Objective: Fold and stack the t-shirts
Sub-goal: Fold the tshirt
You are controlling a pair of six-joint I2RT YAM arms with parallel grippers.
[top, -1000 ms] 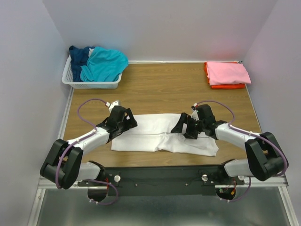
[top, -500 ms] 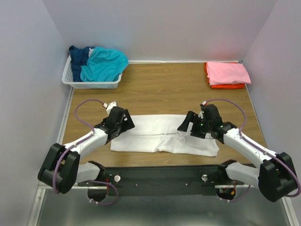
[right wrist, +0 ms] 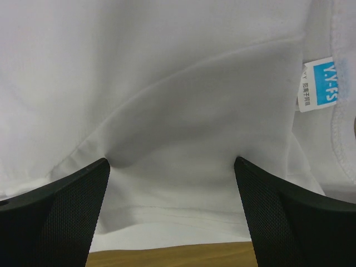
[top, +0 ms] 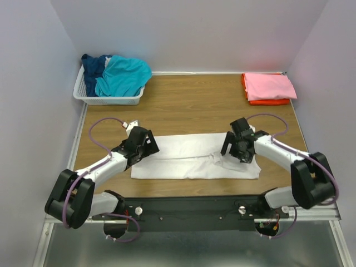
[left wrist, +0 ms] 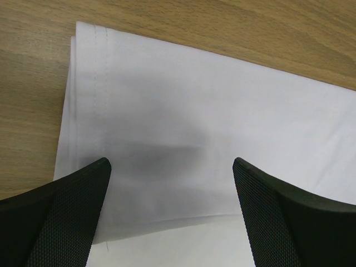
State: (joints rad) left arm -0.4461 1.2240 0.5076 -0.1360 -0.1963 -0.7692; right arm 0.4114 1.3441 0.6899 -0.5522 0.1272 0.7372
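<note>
A white t-shirt (top: pixel 189 156) lies folded into a long strip across the near table. My left gripper (top: pixel 146 146) is open just above its left end (left wrist: pixel 167 122), with the hem stitching at the left. My right gripper (top: pixel 238 150) is open with its fingertips pressed down on the shirt's right end (right wrist: pixel 178 111), next to the blue neck label (right wrist: pixel 318 82). A pink shirt (top: pixel 270 86) lies folded on an orange one (top: pixel 267 102) at the far right. Teal (top: pixel 125 75) and navy (top: pixel 94 64) shirts fill the basket.
A white slatted basket (top: pixel 105 100) stands at the far left corner. Grey walls close in the left, right and far sides. Bare wooden table (top: pixel 194 105) shows between the white shirt and the far wall.
My right gripper has moved right along the white shirt to its right end and turned. The shirt's near right edge has been pulled straighter. My left gripper has shifted slightly left.
</note>
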